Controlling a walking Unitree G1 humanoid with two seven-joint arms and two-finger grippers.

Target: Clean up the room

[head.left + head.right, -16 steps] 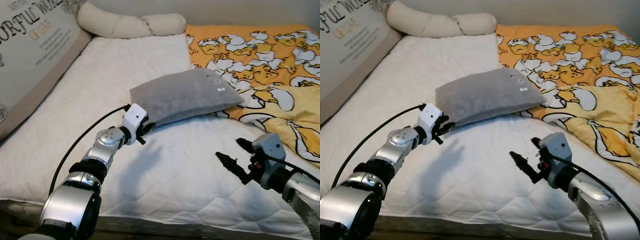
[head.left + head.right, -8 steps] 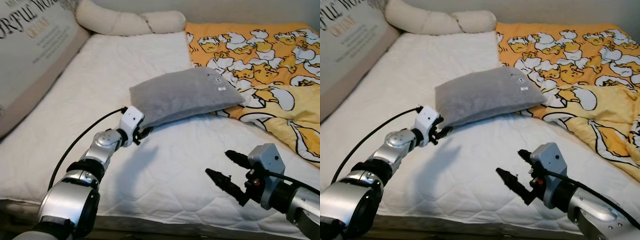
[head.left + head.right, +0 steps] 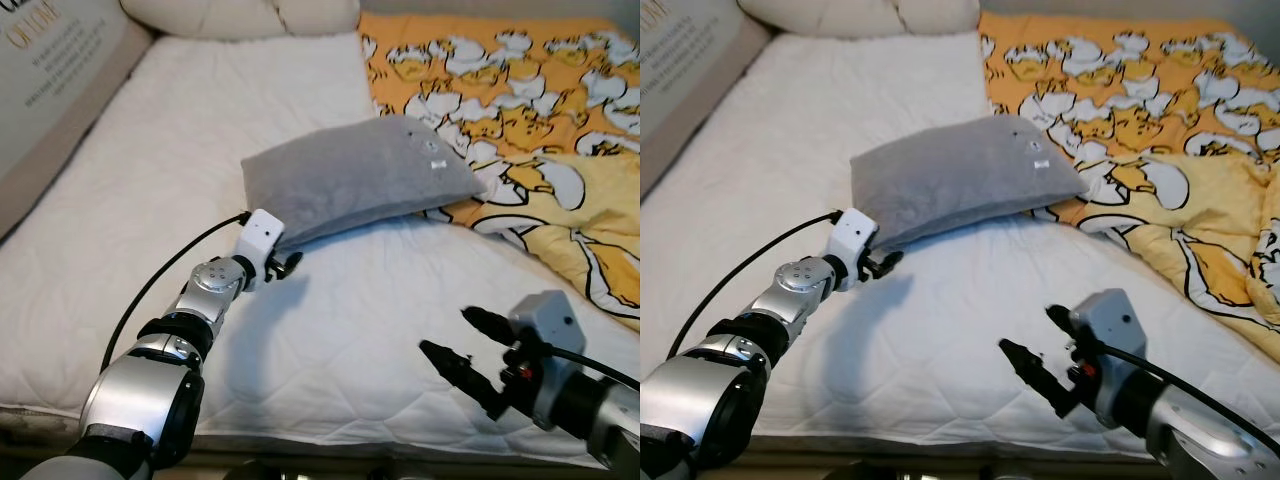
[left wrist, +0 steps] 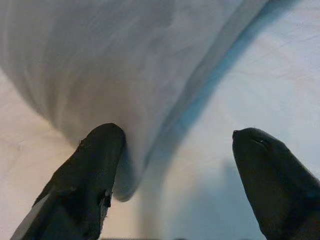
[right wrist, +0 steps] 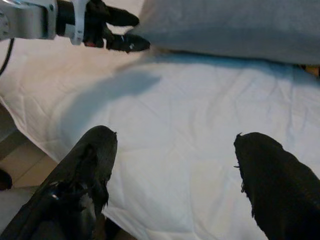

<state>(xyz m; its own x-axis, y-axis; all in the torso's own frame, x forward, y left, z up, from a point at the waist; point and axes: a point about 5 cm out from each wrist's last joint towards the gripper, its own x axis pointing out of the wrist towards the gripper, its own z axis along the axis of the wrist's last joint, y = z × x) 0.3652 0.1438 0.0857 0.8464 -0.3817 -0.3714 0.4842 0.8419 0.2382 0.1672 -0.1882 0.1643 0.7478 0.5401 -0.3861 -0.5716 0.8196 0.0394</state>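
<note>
Soft grey rectangular pillow point(image 3: 355, 178) lies on the white quilted mattress point(image 3: 200, 130) of the bed, roughly mid-bed, tilted so one long edge faces the robot. Its far right corner touches the orange duvet printed with white and yellow cartoon ducks point(image 3: 520, 110), which covers the right side of the bed.

Left gripper point(image 3: 283, 266) reaches forward to the pillow's near left corner. Left wrist view: the two black fingers point(image 4: 92, 175) are spread, one touching the pillow's corner fold, the other apart over the bare mattress. Pillow corner sits between them, not pinched. A black cable point(image 3: 170, 275) runs along the left arm.

Right gripper point(image 3: 470, 350) hovers low over the mattress near the bed's front edge, well apart from the pillow. Its fingers are spread wide; right wrist view shows mattress in the gap, with the left gripper point(image 5: 117, 30) and the pillow's edge point(image 5: 235, 25) beyond.

At the head of the bed, a cream knotted bolster cushion point(image 3: 240, 14). Along the left side, a beige panel with printed lettering point(image 3: 50, 70) leans against the mattress edge.
</note>
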